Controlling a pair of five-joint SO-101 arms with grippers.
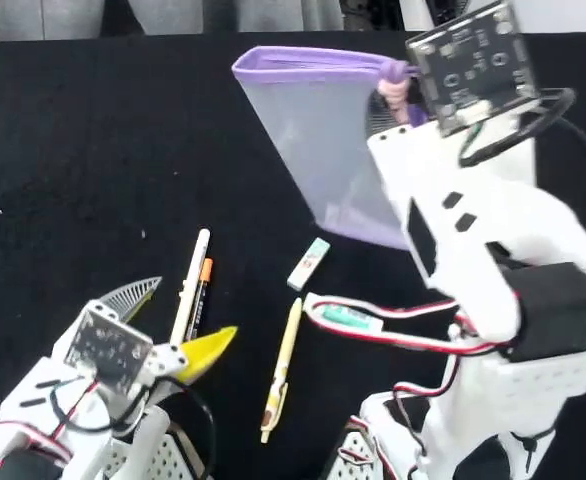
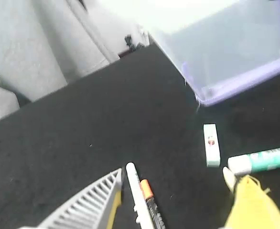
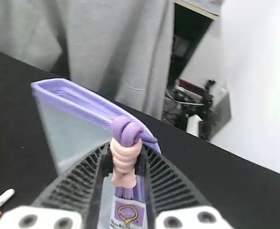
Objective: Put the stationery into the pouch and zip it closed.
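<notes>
**Left gripper spread over the pens, pouch hanging from the right**

Nearest to me in the high view, the left gripper [image 1: 195, 308] hovers over the near left of the black table cloth [image 1: 93, 150]. Its jaws are spread wide, ribbed white finger on the left and yellow finger on the right, with nothing between them. Just beyond it a white pen [image 1: 191, 285] and a black pen with an orange band [image 1: 201, 290] lie side by side, touching along their length. To their right a yellow pen [image 1: 283, 360] lies apart, pointing far to near. A small white eraser [image 2: 211, 144] sits beyond its far end and carries a tiny red mark I cannot read. A green-labelled glue stick lies just right of the eraser; its white lettering is too blurred to make out.

At the far right, the right gripper [image 3: 125, 157] is clenched on the pink-and-purple knotted cord [image 3: 124, 148] at the top corner of the translucent purple pouch [image 1: 323, 140]. The pouch hangs tilted, zip edge uppermost. None of the stationery is inside. A tag [image 3: 125, 214] under the knot shows a purple looped emblem.
</notes>
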